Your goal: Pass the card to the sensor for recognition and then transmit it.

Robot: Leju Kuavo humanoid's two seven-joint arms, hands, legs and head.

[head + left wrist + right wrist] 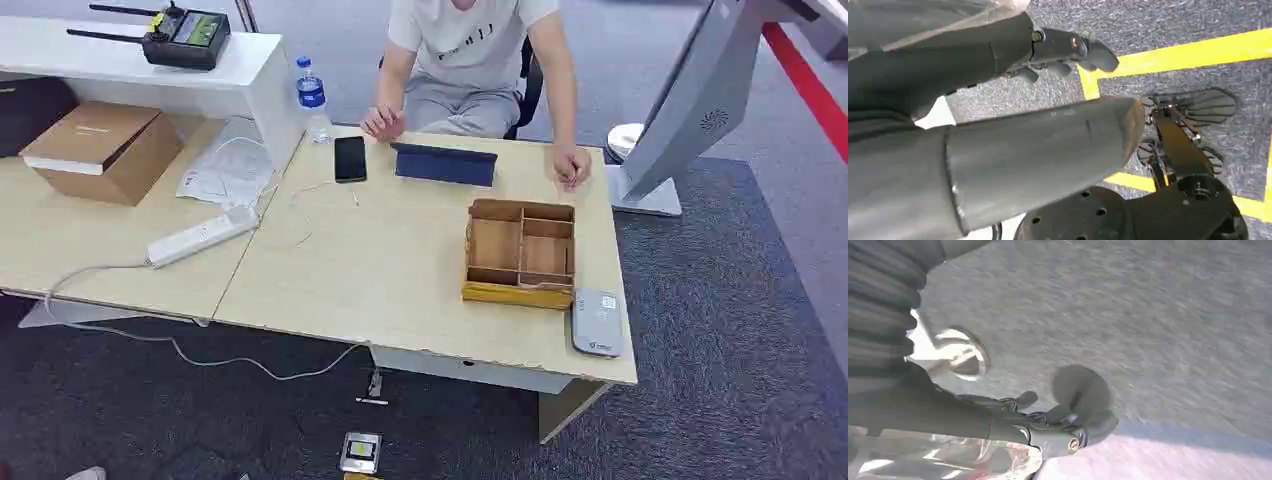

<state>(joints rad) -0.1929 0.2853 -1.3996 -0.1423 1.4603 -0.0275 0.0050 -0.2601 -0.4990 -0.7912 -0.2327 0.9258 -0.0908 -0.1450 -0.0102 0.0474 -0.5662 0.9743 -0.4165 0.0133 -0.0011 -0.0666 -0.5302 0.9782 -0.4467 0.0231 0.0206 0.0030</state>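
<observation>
A grey flat sensor unit (597, 322) lies at the table's front right corner, beside a wooden compartment box (520, 252). I cannot make out a card in the box or anywhere on the table. My left hand (1048, 145) hangs over the carpet floor, thumb and dark fingers (1068, 50) apart, holding nothing. In the blurred right wrist view, my right hand (1048, 427) also hangs over the floor, its fingers loosely spread with nothing in them.
A person (470, 50) sits behind the light wooden table (380, 280), both hands on its far edge. A black phone (350, 158), a dark tablet (445, 164), a water bottle (311, 92), a power strip (202, 236) and a cardboard box (100, 150) are there. A grey stand (690, 110) rises at right.
</observation>
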